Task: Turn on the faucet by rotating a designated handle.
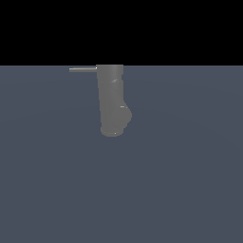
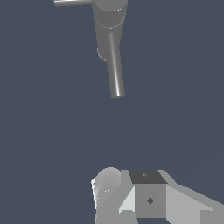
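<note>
Ext. view: faucet (image 1: 113,99) sits upper centre of frame, thick grey body running down to a bulging rounded end. Handle (image 1: 82,70) is the skinny rod poking out toward the upper left, right at the top of the body, level w/ the horizon line. No arm in this shot at all.

Wrist view: faucet (image 2: 108,26) at top centre, a slimmer tube running down from it toward mid-frame, prob. the spout. Handle (image 2: 72,2) just clipped by the top edge, upper left. Gripper (image 2: 131,197) parts sit at the bottom centre, well apart from the faucet, nothing btw them and it. Can't tell if the fingers are spread or closed: only white and grey blocks show, no clear gap. Nothing looks held.

Handling, my read: handle looks rigid, thin, smooth, so likely slippery for a pinch. It prob. pivots where it meets the body. Best contact is out near the free tip, more leverage, less force. Pushing sideways on the rod may do better than gripping it. Body looks fixed, not a thing to grab.

Surface: flat matte blue-grey floor (image 1: 180,190), plain, fills lower part of both views. Above it in the ext. view, just black. No walls or other items seen.
</note>
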Controlling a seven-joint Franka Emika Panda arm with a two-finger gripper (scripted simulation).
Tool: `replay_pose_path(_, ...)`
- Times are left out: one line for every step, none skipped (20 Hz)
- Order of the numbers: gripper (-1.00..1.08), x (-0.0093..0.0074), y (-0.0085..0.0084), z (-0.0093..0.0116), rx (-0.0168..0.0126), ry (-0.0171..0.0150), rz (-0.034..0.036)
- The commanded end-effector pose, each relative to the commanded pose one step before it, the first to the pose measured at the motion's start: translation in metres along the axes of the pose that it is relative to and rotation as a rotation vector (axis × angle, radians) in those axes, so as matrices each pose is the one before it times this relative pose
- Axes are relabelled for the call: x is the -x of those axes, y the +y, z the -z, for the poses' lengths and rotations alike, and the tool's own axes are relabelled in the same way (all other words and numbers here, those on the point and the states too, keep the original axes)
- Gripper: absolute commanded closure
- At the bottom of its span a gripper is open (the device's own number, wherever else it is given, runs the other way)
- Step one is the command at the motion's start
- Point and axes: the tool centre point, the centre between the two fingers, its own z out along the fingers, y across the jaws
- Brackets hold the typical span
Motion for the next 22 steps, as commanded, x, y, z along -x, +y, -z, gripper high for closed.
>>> replay_pose_path(1.08,0.0,0.00001,0.0,0.0,0.0,0.0)
replay_pose_path(1.08,-0.00013,-0.00035,-0.00006,0.00021,-0.00039,0.00111)
replay_pose_path(1.08,-0.00039,-0.00102,-0.00017,0.00057,-0.00117,0.00327)
replay_pose_path(1.08,-0.00061,-0.00167,-0.00028,0.00097,-0.00192,0.00545)
replay_pose_path(1.08,-0.00083,-0.00236,-0.0004,0.00143,-0.00271,0.00782)
replay_pose_path(1.08,-0.001,-0.00307,-0.00052,0.00201,-0.00352,0.01048)
replay_pose_path(1.08,-0.00088,-0.00304,-0.00052,0.00222,-0.00349,0.01083)
replay_pose_path(1.08,-0.00059,-0.00251,-0.00044,0.0021,-0.0029,0.0095)
replay_pose_path(1.08,-0.0003,-0.00196,-0.00035,0.00196,-0.00228,0.00802)
replay_pose_path(1.08,-0.00001,-0.00136,-0.00025,0.00174,-0.00162,0.00633)
replay_pose_path(1.08,0.00021,-0.00068,-0.00014,0.00131,-0.00085,0.00402)
replay_pose_path(1.08,0.00025,-0.00002,-0.00002,0.00052,-0.00008,0.00107)
replay_pose_path(1.08,0.00008,0.00025,0.00004,-0.00018,0.0003,-0.00091)
replay_pose_path(1.08,-0.00021,0.00032,0.00007,-0.00083,0.00042,-0.00231)
replay_pose_path(1.08,-0.00058,0.00016,0.00007,-0.00135,0.00031,-0.00301)
replay_pose_path(1.08,-0.00095,-0.00002,0.00006,-0.00182,0.00014,-0.00352)
replay_pose_path(1.08,-0.00133,-0.00017,0.00004,-0.00237,0.0,-0.00427)
replay_pose_path(1.08,-0.00172,-0.00033,0.00003,-0.00291,-0.00012,-0.00509)
replay_pose_path(1.08,-0.00209,-0.00045,0.00002,-0.00345,-0.00022,-0.00602)
replay_pose_path(1.08,-0.0024,-0.00049,0.00001,-0.00398,-0.00026,-0.00713)
replay_pose_path(1.08,-0.0027,-0.00051,0.00001,-0.00452,-0.00026,-0.0084)
replay_pose_path(1.08,-0.003,-0.00053,-0.00001,-0.00503,-0.00029,-0.00966)
